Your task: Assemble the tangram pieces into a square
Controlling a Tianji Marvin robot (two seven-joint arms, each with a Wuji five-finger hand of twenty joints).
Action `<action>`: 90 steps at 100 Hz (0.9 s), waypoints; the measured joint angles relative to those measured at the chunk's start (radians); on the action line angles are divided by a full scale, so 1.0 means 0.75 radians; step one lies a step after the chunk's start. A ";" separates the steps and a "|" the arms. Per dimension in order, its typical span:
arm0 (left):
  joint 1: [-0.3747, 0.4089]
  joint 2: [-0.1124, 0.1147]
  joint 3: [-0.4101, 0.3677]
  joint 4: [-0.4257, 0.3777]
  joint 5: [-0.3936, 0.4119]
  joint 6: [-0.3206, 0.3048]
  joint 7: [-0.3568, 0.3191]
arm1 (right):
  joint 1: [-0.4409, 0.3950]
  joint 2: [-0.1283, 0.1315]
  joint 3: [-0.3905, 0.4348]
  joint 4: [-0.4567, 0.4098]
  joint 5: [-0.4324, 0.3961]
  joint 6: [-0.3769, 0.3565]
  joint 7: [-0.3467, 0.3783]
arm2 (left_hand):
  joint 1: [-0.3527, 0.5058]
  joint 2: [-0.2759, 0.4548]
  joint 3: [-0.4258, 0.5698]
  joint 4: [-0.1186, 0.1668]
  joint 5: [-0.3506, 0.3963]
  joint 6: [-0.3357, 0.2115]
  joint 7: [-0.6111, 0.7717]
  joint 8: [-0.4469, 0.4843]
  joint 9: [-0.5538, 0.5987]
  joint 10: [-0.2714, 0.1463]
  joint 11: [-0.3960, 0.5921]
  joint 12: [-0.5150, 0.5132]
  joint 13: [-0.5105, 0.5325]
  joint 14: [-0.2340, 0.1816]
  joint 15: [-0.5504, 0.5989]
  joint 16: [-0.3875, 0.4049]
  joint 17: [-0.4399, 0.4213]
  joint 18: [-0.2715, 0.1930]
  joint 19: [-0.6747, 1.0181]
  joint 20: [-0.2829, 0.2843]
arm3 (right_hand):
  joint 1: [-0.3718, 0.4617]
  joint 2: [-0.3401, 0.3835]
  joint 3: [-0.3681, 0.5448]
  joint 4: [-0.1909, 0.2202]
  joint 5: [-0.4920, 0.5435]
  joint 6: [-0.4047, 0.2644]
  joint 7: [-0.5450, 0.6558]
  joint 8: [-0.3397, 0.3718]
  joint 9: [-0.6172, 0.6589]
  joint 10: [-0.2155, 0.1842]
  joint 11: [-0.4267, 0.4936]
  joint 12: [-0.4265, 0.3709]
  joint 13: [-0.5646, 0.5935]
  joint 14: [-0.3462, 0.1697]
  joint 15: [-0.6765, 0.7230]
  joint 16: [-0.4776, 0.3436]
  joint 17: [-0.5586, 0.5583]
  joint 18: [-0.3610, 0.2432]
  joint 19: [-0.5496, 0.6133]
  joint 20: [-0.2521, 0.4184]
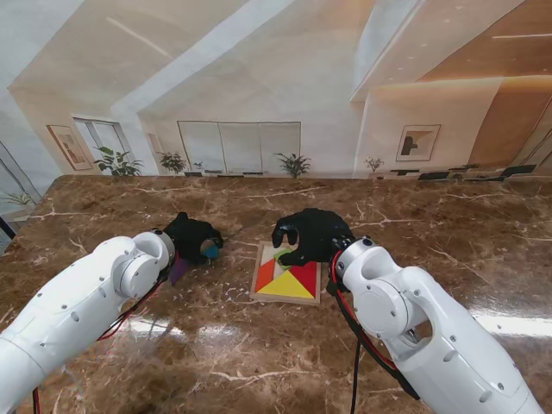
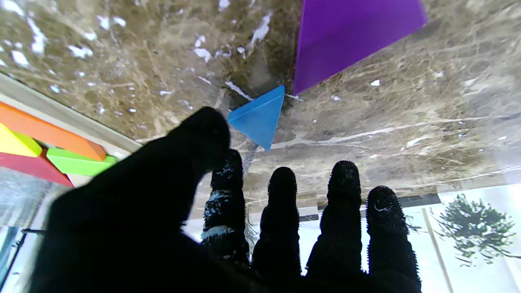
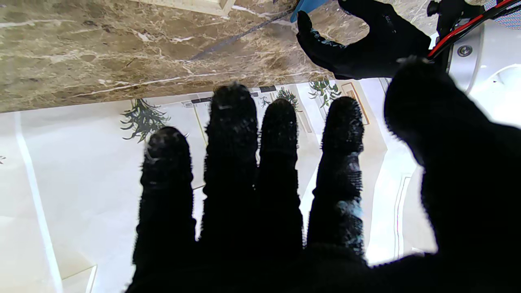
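Note:
A wooden tray (image 1: 260,274) holds an orange piece (image 1: 266,274), a yellow triangle (image 1: 291,285), a red piece (image 1: 307,274) and a green piece (image 1: 280,255). My right hand (image 1: 310,235) hovers over the tray's far side, open, its fingers (image 3: 232,134) spread and holding nothing. Left of the tray, my left hand (image 1: 191,237) is open beside a small blue triangle (image 2: 258,118) lying on the marble. The thumb tip (image 2: 207,130) is close to that triangle. A purple piece (image 2: 350,32) lies flat next to it, nearer to me in the stand view (image 1: 178,270).
The table is brown marble (image 1: 431,224) with strong reflections of a ceiling and windows. The tray's pieces (image 2: 49,132) also show in the left wrist view. My left hand (image 3: 366,40) shows in the right wrist view.

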 measured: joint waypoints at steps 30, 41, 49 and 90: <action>-0.108 0.007 0.094 0.114 0.005 -0.104 -0.005 | -0.001 0.001 0.001 -0.003 0.010 0.002 0.018 | 0.042 -0.044 0.079 0.000 0.000 -0.026 0.009 0.002 0.055 -0.067 -0.022 -0.079 -0.033 -0.019 -0.108 -0.103 0.013 -0.015 0.006 -0.016 | 0.000 0.000 0.000 0.000 0.000 0.001 -0.001 -0.003 0.000 0.009 -0.001 -0.002 0.000 0.000 0.000 0.000 0.002 0.000 0.001 0.000; -0.127 0.009 0.122 0.144 0.012 -0.119 0.036 | 0.000 0.001 -0.001 -0.003 0.010 0.005 0.020 | 0.042 -0.052 0.080 0.000 0.000 -0.034 0.013 0.003 0.055 -0.077 -0.021 -0.091 -0.053 -0.037 -0.116 -0.105 0.013 -0.018 0.005 -0.040 | 0.000 0.000 0.000 0.000 0.000 0.001 -0.001 -0.010 0.000 0.011 -0.001 -0.002 0.000 0.000 0.000 0.000 0.002 0.000 0.001 0.000; -0.143 0.009 0.156 0.178 0.028 -0.133 0.106 | 0.001 0.001 -0.002 -0.003 0.011 0.006 0.020 | 0.042 -0.053 0.080 0.000 0.000 -0.040 0.025 0.004 0.055 -0.080 -0.021 -0.092 -0.063 -0.040 -0.120 -0.105 0.013 -0.031 0.005 -0.040 | 0.000 0.000 0.000 0.000 0.000 0.001 -0.001 -0.010 0.001 0.011 -0.001 -0.002 0.000 0.000 0.000 0.000 0.004 0.000 0.001 0.000; -0.174 -0.001 0.213 0.271 0.025 -0.155 0.212 | 0.002 0.000 -0.002 0.001 0.024 0.012 0.017 | 0.057 -0.078 0.086 0.000 -0.015 -0.049 0.110 0.050 0.071 -0.081 0.024 -0.078 -0.063 -0.042 -0.068 -0.105 0.019 -0.032 0.055 -0.040 | 0.000 0.000 0.000 0.000 0.000 0.014 -0.007 -0.010 0.002 0.011 -0.002 -0.002 0.000 0.000 0.000 0.000 0.010 0.000 0.010 0.000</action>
